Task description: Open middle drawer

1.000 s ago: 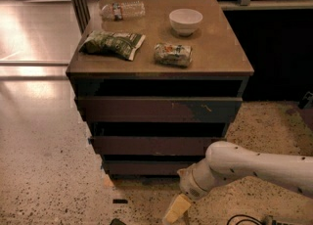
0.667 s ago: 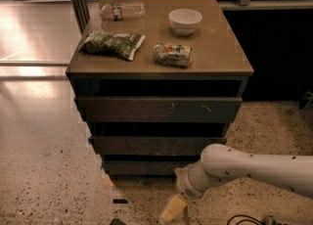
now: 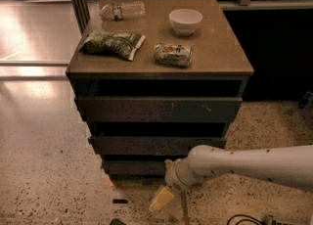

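Middle drawer (image 3: pixel 156 145) sits closed, above and just behind the gripper (image 3: pixel 163 199), which hangs low off the floor (image 3: pixel 49 180), in front of the bottom front (image 3: pixel 137 168). Whether its grip is open or closed, I cannot tell. My read: it is staged low so it can rise to the drawer's edge.

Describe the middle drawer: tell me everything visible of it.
The middle drawer shows a plain, dark brown flat front, wood-like, with no handle. It sits level and is narrower than the front above it. A dark gap lies over it, and its inside is hidden. It looks not yet pulled out. The hand hangs lower, near the floor, not touching the drawer.
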`<state>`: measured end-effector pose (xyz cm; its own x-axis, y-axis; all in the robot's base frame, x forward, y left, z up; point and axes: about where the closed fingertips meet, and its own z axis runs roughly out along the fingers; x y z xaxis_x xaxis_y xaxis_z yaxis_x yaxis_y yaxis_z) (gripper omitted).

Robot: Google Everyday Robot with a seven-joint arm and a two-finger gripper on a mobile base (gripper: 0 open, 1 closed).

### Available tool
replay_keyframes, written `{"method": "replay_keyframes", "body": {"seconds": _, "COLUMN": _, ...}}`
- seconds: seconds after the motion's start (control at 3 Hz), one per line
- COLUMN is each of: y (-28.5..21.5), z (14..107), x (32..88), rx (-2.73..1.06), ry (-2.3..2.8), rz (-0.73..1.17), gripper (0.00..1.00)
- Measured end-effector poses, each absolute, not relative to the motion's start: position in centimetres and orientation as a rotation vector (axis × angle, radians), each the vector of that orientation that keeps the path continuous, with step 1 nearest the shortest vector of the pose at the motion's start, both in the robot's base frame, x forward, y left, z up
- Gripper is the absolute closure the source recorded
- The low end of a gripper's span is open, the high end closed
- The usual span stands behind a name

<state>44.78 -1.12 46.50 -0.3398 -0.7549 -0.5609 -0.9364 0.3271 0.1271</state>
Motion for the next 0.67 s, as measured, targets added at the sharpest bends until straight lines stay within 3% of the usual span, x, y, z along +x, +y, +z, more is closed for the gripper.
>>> {"method": "replay_keyframes", "body": {"seconds": 0.67, "y": -0.8, "z": 51.1, "x": 52.4, "rx": -1.598, "ry": 2.066, "rz": 0.388, "gripper": 0.00}}
